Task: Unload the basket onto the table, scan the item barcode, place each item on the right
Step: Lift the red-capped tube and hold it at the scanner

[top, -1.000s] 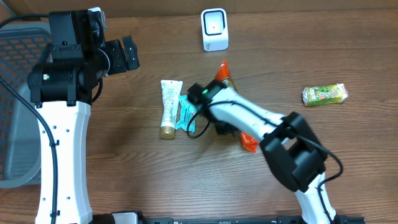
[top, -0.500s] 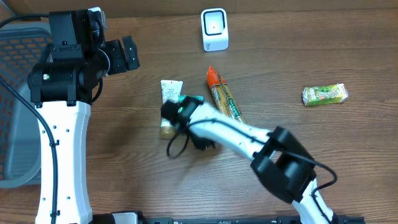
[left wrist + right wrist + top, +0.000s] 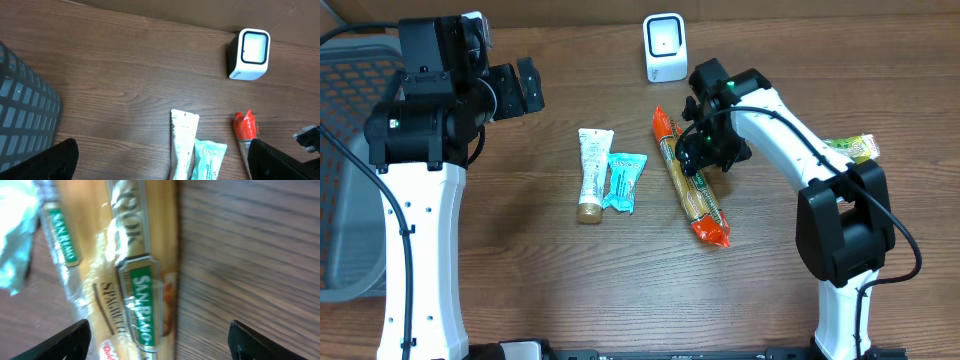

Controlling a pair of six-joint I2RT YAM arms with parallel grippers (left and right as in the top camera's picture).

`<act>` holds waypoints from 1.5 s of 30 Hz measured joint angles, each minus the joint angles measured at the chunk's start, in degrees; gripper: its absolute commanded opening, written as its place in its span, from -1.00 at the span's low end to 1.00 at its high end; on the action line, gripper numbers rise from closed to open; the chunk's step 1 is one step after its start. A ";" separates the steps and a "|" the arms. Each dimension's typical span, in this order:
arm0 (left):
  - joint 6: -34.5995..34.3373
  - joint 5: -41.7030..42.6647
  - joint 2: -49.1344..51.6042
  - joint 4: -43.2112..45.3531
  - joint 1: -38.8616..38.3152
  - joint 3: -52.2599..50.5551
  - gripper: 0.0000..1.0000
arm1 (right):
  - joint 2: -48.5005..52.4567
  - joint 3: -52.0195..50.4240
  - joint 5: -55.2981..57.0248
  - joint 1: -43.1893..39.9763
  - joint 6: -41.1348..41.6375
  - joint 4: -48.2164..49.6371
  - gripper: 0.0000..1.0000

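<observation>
Hovering right gripper (image 3: 705, 150) over spaghetti packet (image 3: 692, 190), jaws wide, empty; better to straddle its middle, close gently, turn barcode toward scanner (image 3: 665, 47), with left gripper (image 3: 525, 88) idle, equally wide, empty.

Brown wooden table (image 3: 520, 290), grey mesh basket (image 3: 335, 240)

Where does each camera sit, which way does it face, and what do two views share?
Overhead: above the table, facing straight down; both arms show.
Left wrist: on the left arm, facing forward and down across the table toward the scanner; the left gripper shows in the bottom corners.
Right wrist: on the right arm, facing down, close over the spaghetti pack; the right gripper shows in the bottom corners.
Shared: overhead and left wrist both show the scanner.
</observation>
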 measured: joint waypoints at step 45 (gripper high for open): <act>0.00 0.00 0.00 0.02 0.00 0.00 1.00 | -30.86 -5.31 -42.40 -11.56 0.07 9.35 -0.93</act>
